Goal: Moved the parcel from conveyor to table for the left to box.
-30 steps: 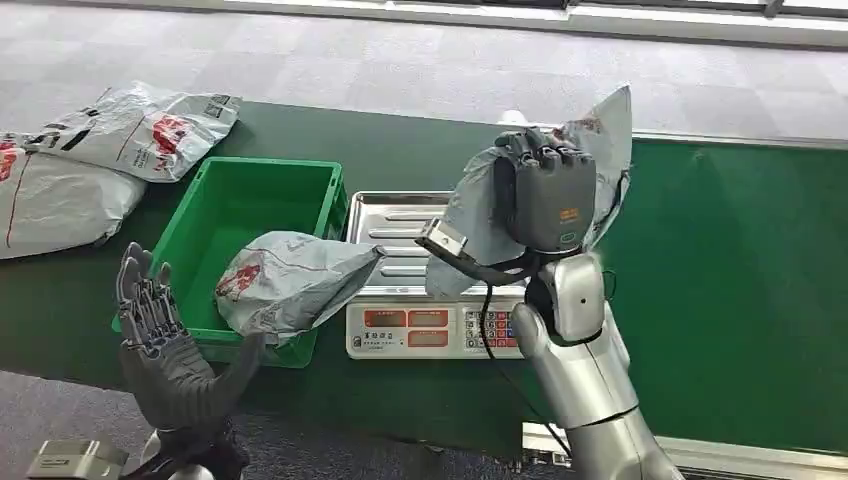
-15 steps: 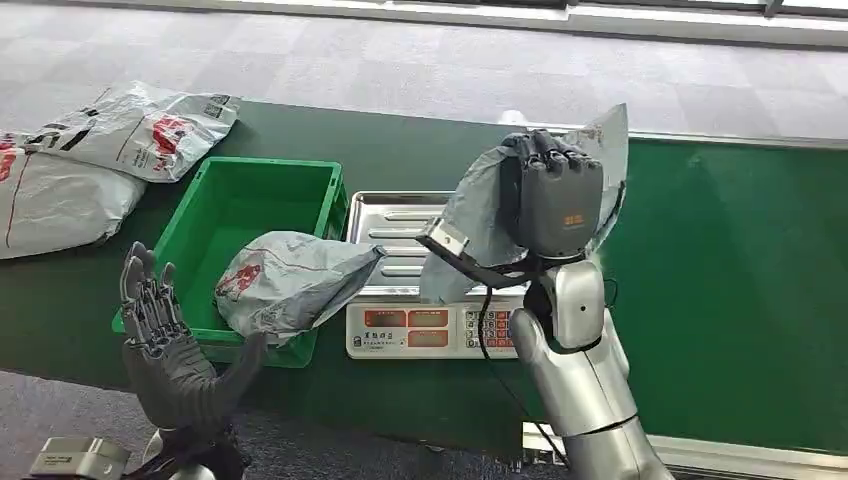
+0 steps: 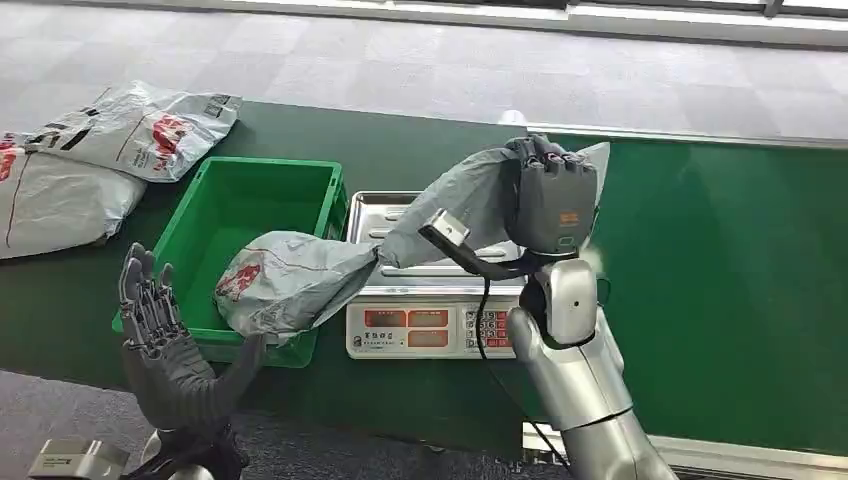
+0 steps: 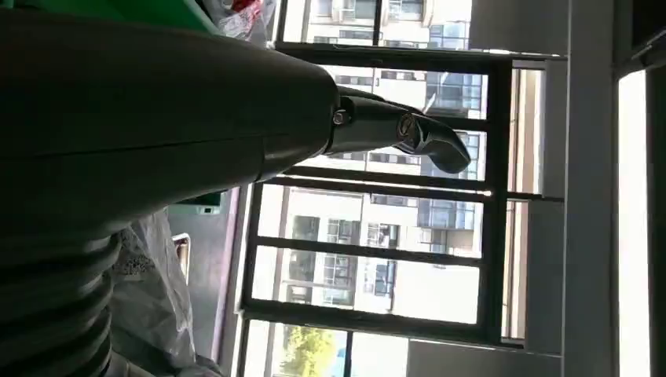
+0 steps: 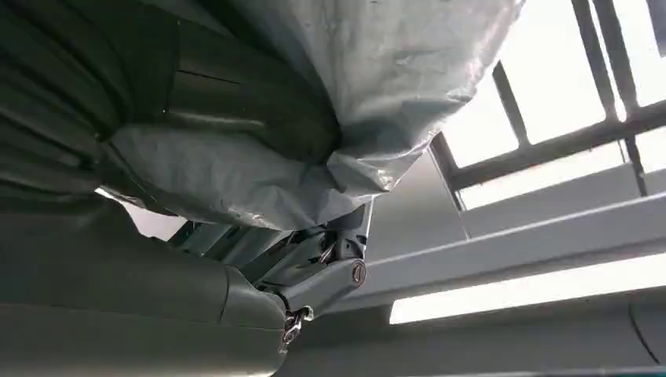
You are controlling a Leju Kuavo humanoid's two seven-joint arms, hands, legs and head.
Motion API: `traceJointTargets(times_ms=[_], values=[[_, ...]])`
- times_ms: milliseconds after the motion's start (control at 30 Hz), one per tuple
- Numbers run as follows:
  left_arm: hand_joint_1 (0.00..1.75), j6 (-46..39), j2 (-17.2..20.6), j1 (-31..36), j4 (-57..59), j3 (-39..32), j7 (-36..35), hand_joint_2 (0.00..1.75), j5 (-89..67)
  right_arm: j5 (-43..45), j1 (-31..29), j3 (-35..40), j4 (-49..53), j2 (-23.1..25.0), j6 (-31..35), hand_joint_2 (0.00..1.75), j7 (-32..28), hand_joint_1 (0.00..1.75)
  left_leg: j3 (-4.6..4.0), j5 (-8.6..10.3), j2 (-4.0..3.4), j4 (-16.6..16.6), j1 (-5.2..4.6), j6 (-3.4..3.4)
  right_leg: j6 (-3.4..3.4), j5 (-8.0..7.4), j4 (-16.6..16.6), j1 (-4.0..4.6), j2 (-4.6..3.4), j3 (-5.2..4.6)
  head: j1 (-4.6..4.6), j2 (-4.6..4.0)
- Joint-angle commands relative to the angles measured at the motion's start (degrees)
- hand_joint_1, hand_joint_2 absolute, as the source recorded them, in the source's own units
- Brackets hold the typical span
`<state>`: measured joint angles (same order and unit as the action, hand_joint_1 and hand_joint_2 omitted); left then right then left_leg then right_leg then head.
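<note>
Parcel first: a grey crinkled plastic mailer bag [image 3: 455, 205] is gripped in the right hand [image 3: 553, 205], held up above the silver ribbed tray of the weighing scale [image 3: 385, 215], its loose end drooping toward the tray; in the right wrist view the same grey plastic [image 5: 377, 86] bulges out over the dark fingers [image 5: 236, 102] clenched into it, so the hold is a full grasp. The left hand [image 3: 165, 345] is raised at the near edge of the desk [image 3: 700, 300], palm up, holding nothing; its fingers [image 3: 140, 295] are spread and upright, touching nothing; one dark finger [image 4: 408, 133] stands out against a window in the left wrist view. A second grey mailer with a red mark [image 3: 285, 280] lies across the rim of the green plastic crate [image 3: 230, 205], one end reaching toward the scale; two more grey mailers [image 3: 110, 140] lie on the dark green desk beyond the crate, well apart from both hands.
</note>
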<state>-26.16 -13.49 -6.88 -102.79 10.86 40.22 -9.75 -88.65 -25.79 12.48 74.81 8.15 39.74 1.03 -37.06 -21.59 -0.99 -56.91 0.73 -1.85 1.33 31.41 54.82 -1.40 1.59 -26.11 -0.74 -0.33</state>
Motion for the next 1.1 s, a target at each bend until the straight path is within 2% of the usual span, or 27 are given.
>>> traceJointTargets(times_ms=[33,500,700,733,767,800,867,1000,1100], values=[[0.00,0.3,2.5,2.7,4.3,2.4,-0.3,1.75,0.6,0.0,-11.6,-2.4,-21.7,0.1,0.3,1.75,0.7,1.75,0.03,0.05,-0.04,0.0,-0.01,0.06,-0.07,-0.06,0.0,0.00,-0.17,-0.03,0.00,0.00],[0.00,-0.3,2.8,3.2,5.1,2.8,-0.3,1.75,0.5,-1.3,-12.6,-2.7,-23.6,0.4,0.3,1.75,1.8,1.75,-0.02,0.05,0.03,0.0,-0.01,0.06,-0.06,-0.06,0.0,0.00,-0.12,-0.05,0.00,0.00],[0.00,-0.5,3.5,3.4,5.3,3.6,-0.2,1.75,0.7,0.6,-14.7,-0.1,-28.6,-1.4,0.3,1.75,3.5,1.75,-0.02,0.04,0.01,0.0,0.00,0.06,-0.04,-0.07,0.0,0.01,-0.13,-0.05,0.00,0.00],[0.00,-0.5,3.5,3.4,5.3,3.6,-0.2,1.75,0.7,0.6,-14.7,-0.1,-28.6,-1.4,0.3,1.75,3.5,0.02,-0.01,0.05,0.00,0.0,0.00,0.09,-0.08,-0.09,0.0,0.02,-0.20,-0.05,0.00,0.00],[0.00,-0.4,3.5,3.4,5.5,3.8,-0.6,1.75,0.9,-0.3,-15.0,-1.5,-30.8,-0.2,0.3,1.75,2.8,0.00,0.00,0.06,0.02,0.0,-0.01,0.09,-0.07,-0.08,0.0,0.00,-0.15,-0.03,0.00,0.00],[0.00,0.0,2.7,3.5,5.1,3.2,-0.2,1.75,0.8,5.6,-16.8,-2.6,-36.8,0.9,-0.8,0.00,-2.3,0.00,-0.03,0.06,0.03,0.0,-0.01,0.06,-0.04,-0.07,0.0,0.00,-0.10,-0.05,0.00,0.00],[0.00,0.9,2.5,3.7,5.3,2.3,-0.2,1.75,0.6,9.7,-18.0,-2.8,-40.7,1.3,-6.0,0.00,-7.1,0.00,0.03,0.04,-0.04,0.0,0.01,0.06,-0.05,-0.09,0.0,0.02,-0.19,-0.02,0.00,0.00],[0.00,1.4,2.2,3.5,5.1,1.8,-0.3,1.75,0.3,11.3,-17.1,-3.0,-40.2,1.3,-6.2,0.00,-8.1,0.00,0.02,0.07,-0.01,0.0,0.02,0.05,-0.05,-0.10,0.0,0.03,-0.19,-0.03,0.00,0.00],[0.00,1.9,1.6,2.6,4.4,0.8,-0.3,1.75,-0.5,18.3,-15.0,-4.4,-36.4,1.5,-12.7,0.00,-12.0,0.00,0.01,0.04,-0.02,0.0,0.00,0.06,-0.04,-0.07,0.0,0.01,-0.15,-0.02,0.00,0.00]])
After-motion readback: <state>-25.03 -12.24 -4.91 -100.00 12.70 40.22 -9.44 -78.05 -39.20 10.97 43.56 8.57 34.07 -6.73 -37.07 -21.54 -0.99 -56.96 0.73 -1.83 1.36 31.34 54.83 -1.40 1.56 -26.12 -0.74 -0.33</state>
